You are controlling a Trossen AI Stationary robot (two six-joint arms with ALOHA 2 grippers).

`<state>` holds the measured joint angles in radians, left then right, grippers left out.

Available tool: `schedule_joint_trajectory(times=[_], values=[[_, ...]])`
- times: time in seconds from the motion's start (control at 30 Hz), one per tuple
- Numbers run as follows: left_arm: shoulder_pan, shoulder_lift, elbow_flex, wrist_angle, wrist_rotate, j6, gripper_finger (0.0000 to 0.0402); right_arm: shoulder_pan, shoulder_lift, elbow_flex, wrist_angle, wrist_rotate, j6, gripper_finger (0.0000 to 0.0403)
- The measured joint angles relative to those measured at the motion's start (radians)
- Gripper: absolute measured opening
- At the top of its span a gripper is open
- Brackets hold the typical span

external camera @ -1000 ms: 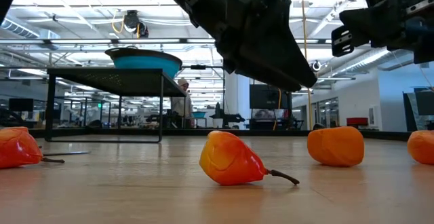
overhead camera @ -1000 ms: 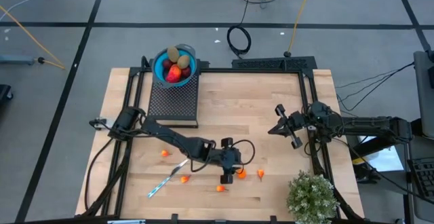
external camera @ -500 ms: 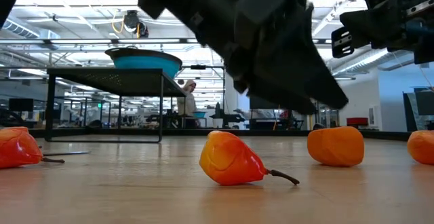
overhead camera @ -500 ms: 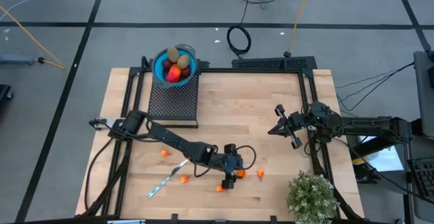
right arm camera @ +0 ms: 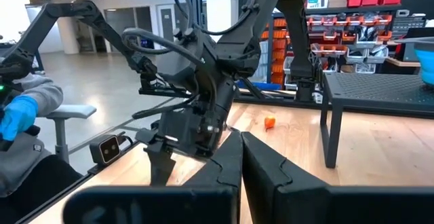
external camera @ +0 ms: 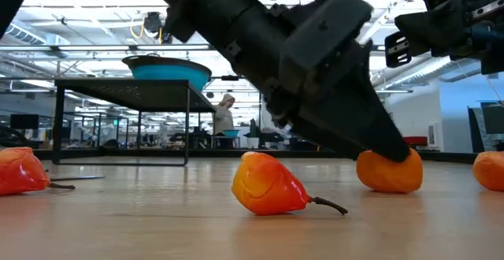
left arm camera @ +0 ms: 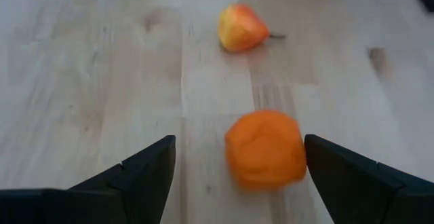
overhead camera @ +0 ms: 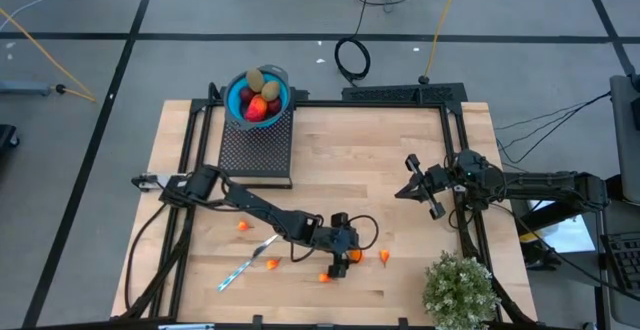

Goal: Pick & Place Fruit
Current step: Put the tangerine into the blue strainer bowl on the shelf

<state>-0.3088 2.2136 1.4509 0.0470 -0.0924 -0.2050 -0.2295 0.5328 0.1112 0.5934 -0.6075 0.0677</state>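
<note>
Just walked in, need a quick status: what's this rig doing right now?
Fruit pick and place, mid-grasp. The left hand is low over the table near its front edge, fingers open on either side of a round orange piece, not closed on it yet. A pear-shaped orange piece lies just beyond it, and more small orange bits are scattered on the wood. The blue bowl on the black mesh stand already holds several fruits. The right hand waits shut, raised over the table's right side.

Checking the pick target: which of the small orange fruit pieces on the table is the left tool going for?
The round, stemless orange piece, lying between the left tool's open fingers. The pointed, stemmed piece lies farther off.
</note>
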Motion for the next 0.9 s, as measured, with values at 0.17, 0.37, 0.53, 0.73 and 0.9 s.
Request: schedule_joint_trajectory(times=[0.17,0.37,0.53,0.73,0.9], values=[[0.002,0.003,0.0,0.018,-0.006,0.0,0.0324,0.0,0.001,0.0,0.001,0.0,0.0,0.0],[0.004,0.023,0.0,0.036,-0.006,0.0,0.0324,0.0,0.0,0.0,0.001,0.001,0.0,0.0],[0.005,0.04,-0.001,0.043,-0.008,-0.016,0.0324,0.0,0.0,0.0,0.007,0.002,0.0,0.0],[0.005,0.043,-0.001,0.064,-0.009,-0.024,0.0321,0.0,0.0,0.0,0.007,0.003,0.0,0.0],[0.005,0.043,-0.001,0.08,-0.01,-0.014,0.0269,0.0,0.0,0.0,0.007,0.003,0.0,0.0]])
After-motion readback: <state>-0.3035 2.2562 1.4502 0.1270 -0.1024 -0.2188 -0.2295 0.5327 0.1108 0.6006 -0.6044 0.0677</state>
